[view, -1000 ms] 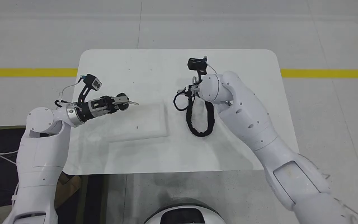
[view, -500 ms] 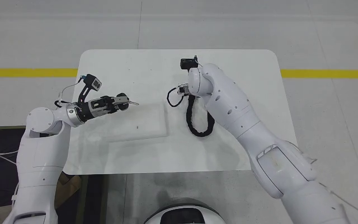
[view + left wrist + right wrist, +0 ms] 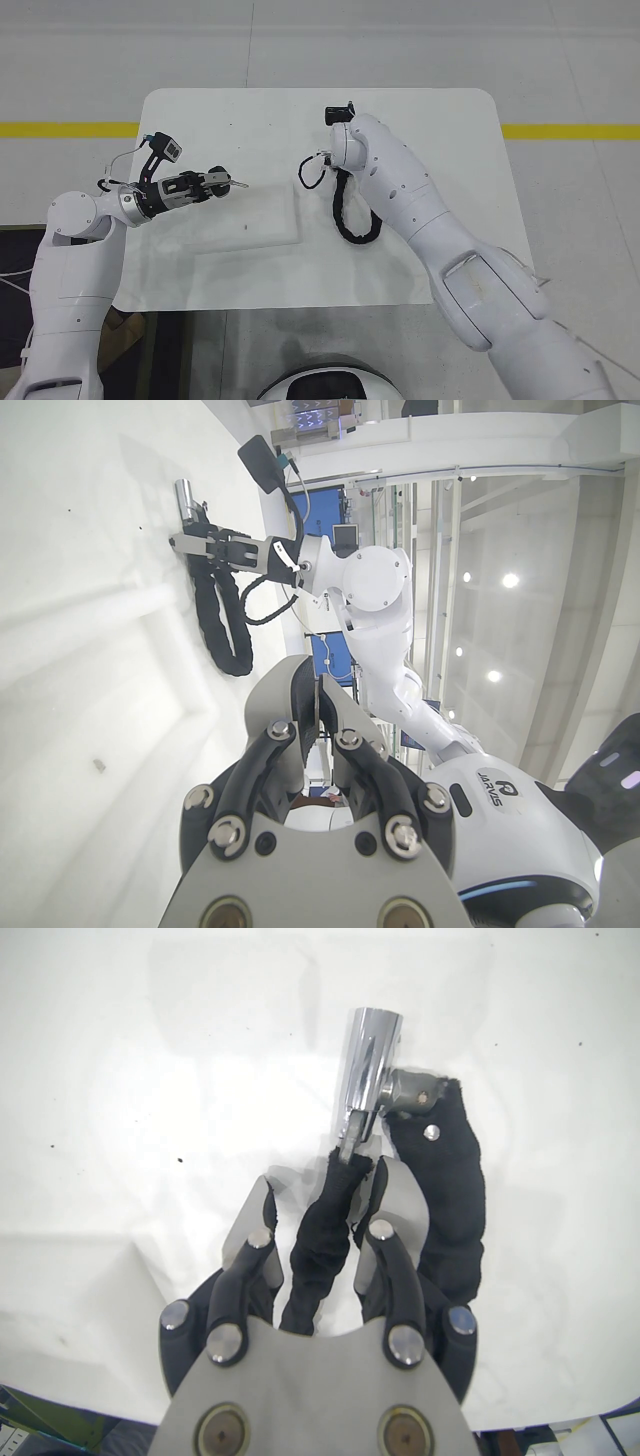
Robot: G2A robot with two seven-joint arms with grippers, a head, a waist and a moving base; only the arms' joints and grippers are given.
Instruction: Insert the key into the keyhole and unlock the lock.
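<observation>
Right gripper (image 3: 325,1178) slid sideways — spread fingers (image 3: 405,1198) straddle chain (image 3: 320,1248) of lock (image 3: 372,1060); left gripper (image 3: 316,687) pinches key (image 3: 240,184).

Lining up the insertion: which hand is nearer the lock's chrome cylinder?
Right: the right hand straddles the black sleeve beside the cylinder; the left hand hangs by the white tray, apart.

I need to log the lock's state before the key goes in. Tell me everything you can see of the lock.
The lock is a chain lock: a shiny chrome cylinder with a short side barrel, and a chain in a black fabric sleeve whose two ends both meet the cylinder, forming a loop. It lies flat on the white table, beside a white pad. The right gripper straddles one sleeved strand just behind the cylinder, fingers apart.
</observation>
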